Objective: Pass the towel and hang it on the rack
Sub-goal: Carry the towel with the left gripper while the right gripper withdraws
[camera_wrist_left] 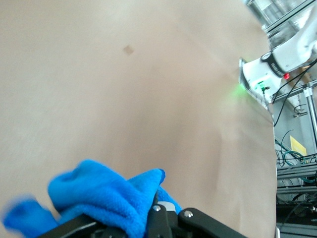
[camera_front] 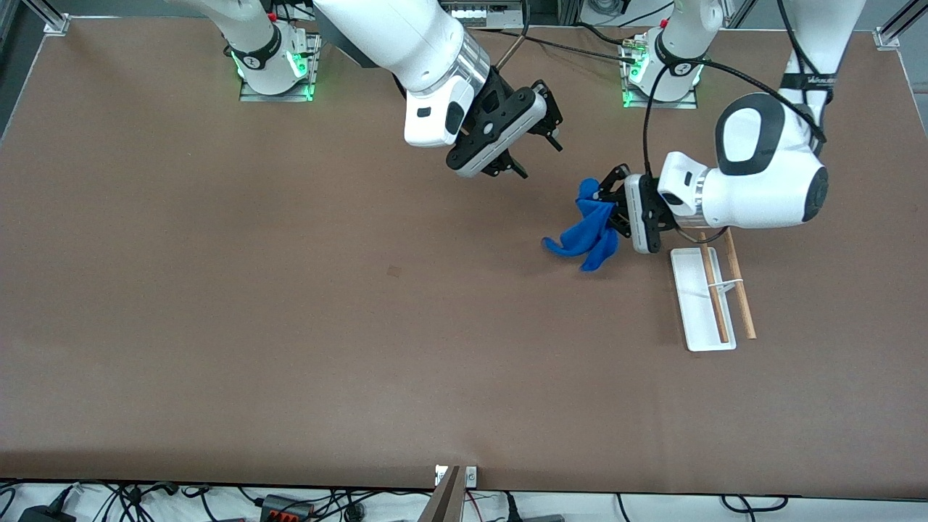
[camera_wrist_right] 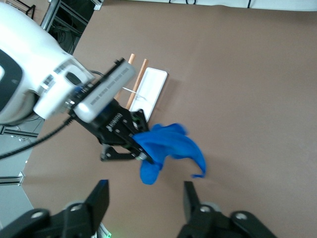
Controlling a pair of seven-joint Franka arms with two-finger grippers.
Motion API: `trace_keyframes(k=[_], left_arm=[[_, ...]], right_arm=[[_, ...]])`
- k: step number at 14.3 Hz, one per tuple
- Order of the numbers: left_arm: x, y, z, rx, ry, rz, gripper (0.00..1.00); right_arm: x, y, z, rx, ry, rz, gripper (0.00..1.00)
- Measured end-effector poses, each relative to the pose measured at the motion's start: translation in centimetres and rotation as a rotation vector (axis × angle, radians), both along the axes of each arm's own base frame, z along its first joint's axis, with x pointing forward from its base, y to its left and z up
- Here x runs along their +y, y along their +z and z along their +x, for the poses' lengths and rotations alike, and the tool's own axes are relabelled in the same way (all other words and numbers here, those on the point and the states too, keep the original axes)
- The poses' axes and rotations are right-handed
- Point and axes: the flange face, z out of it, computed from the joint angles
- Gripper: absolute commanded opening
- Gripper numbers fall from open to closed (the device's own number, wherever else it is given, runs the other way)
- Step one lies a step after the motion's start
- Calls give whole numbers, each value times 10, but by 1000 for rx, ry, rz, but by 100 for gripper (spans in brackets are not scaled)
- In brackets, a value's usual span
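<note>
White-based rack (camera_front: 694,304) with two wooden dowel bars (camera_front: 714,293), standing toward the left arm's end of the table, nearest the front edge of the items listed. Blue towel (camera_front: 591,232), bunched and hanging above the table just beside the rack, pinched in the closed jaws of the left gripper (camera_front: 615,206); right gripper (camera_front: 536,148), jaws spread and empty, poised over bare table toward the base edge. Risk: the narrow pinch on a crumpled fold may slip, or the hanging cloth may snag and tip the light rack.
</note>
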Motion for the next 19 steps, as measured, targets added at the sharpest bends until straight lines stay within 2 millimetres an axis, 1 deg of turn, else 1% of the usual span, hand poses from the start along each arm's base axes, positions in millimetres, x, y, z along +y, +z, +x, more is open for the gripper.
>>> trace_keyframes(k=[1, 2, 3, 5, 8, 11, 12, 13, 15, 17, 19], left_arm=[[6, 6, 1, 24, 16, 56, 0], [9, 13, 1, 50, 43, 113, 0], [11, 22, 0, 72, 76, 169, 0], [15, 43, -3, 135, 155, 302, 0], [26, 70, -2, 226, 354, 531, 0], [31, 90, -1, 350, 609, 672, 0], [32, 95, 0, 379, 687, 701, 0], [33, 98, 0, 392, 737, 730, 0], [34, 101, 0, 398, 778, 770, 0], [34, 101, 0, 399, 788, 778, 0], [34, 101, 0, 402, 794, 780, 0]], right_arm=[[-7, -2, 6, 4, -7, -16, 100], [-18, -5, 16, 6, -20, -41, 100], [-33, -9, 28, 6, -38, -71, 100], [-69, -20, 56, 6, -81, -146, 100], [-132, -52, 98, 4, -157, -292, 100], [-210, -84, 134, 88, -231, -408, 100], [-237, -92, 142, 108, -251, -464, 100], [-258, -96, 148, 118, -269, -512, 100], [-286, -98, 156, 130, -301, -559, 100], [-313, -100, 164, 151, -340, -570, 100], [-351, -100, 173, 177, -388, -577, 100]])
